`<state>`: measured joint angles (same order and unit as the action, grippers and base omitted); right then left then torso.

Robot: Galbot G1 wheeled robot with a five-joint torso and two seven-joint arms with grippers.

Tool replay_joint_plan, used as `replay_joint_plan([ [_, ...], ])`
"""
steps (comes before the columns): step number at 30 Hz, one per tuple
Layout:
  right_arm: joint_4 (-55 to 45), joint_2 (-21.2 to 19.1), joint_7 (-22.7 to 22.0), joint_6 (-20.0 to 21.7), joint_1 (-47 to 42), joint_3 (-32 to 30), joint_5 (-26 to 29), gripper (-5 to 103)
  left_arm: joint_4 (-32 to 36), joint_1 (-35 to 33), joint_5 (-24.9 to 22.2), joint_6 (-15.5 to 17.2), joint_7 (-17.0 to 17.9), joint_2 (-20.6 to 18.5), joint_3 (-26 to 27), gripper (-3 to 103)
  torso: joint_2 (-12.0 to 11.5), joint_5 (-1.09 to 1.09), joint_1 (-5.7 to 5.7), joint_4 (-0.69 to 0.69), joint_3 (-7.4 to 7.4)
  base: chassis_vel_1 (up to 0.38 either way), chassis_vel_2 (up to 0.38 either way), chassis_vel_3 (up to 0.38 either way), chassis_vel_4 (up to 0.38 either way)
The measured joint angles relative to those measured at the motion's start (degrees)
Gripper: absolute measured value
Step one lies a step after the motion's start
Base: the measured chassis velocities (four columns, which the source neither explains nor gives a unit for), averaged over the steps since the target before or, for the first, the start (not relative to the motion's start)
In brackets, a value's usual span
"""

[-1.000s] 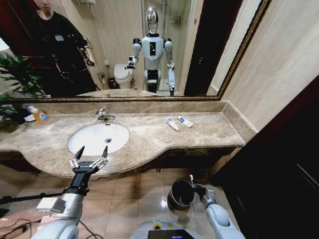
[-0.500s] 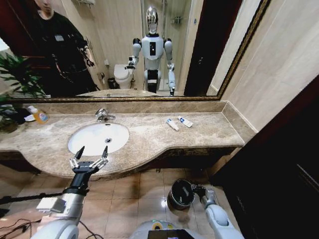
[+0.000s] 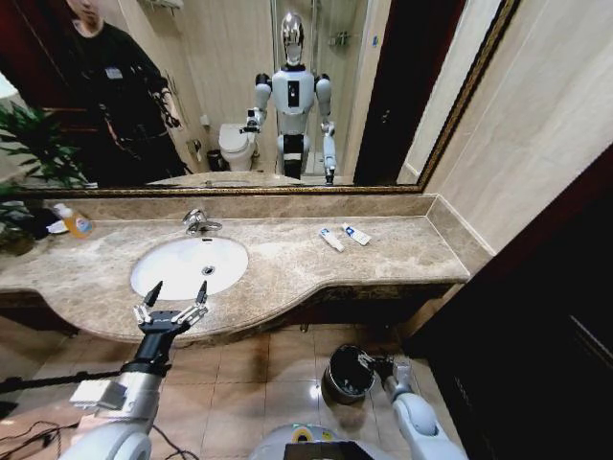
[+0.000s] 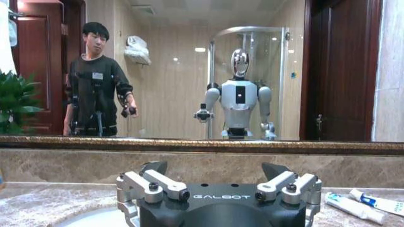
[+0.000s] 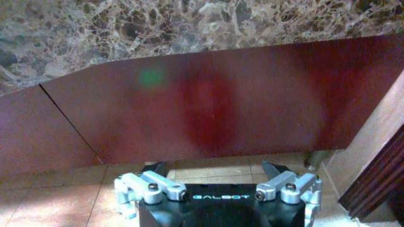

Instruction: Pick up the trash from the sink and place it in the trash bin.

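Trash: two small white tubes lie side by side on counter, well right of sink, not in it. Sink bowl looks bare. Left tool hovers at front edge of sink, fingers spread wide, likely ready to reach in. Right tool hangs low, right beside trash bin on floor, fingers apart, nothing in them, maybe placed there for dropping. Bin sits in front of counter, easy to reach.

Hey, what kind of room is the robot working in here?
Most likely a bathroom: an oval sink with a chrome faucet in a marble countertop, and a wall mirror reflecting a toilet.
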<state>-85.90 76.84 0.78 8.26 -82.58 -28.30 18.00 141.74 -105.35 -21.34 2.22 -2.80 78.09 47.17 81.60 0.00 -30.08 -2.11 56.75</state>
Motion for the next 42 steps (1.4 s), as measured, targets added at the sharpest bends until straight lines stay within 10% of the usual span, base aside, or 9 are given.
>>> replay_joint_plan([
  [20, -30.40, -2.60, -3.14, -2.49, -12.31, -2.24, 7.70, 100, 0.00, 0.00, 0.00, 0.00, 0.00, 0.00, 0.00, 100, 0.00, -0.02, 0.00, 0.01, 0.00, 0.000, 0.000, 0.000, 0.000],
  [42, -21.38, -11.91, 6.86, 9.86, 19.67, 4.17, 12.89, 100, 0.00, 0.00, 0.00, 0.00, 0.00, 0.00, 0.00, 100, 0.00, 0.00, -0.01, -0.01, 0.01, 0.000, 0.000, 0.000, 0.000],
])
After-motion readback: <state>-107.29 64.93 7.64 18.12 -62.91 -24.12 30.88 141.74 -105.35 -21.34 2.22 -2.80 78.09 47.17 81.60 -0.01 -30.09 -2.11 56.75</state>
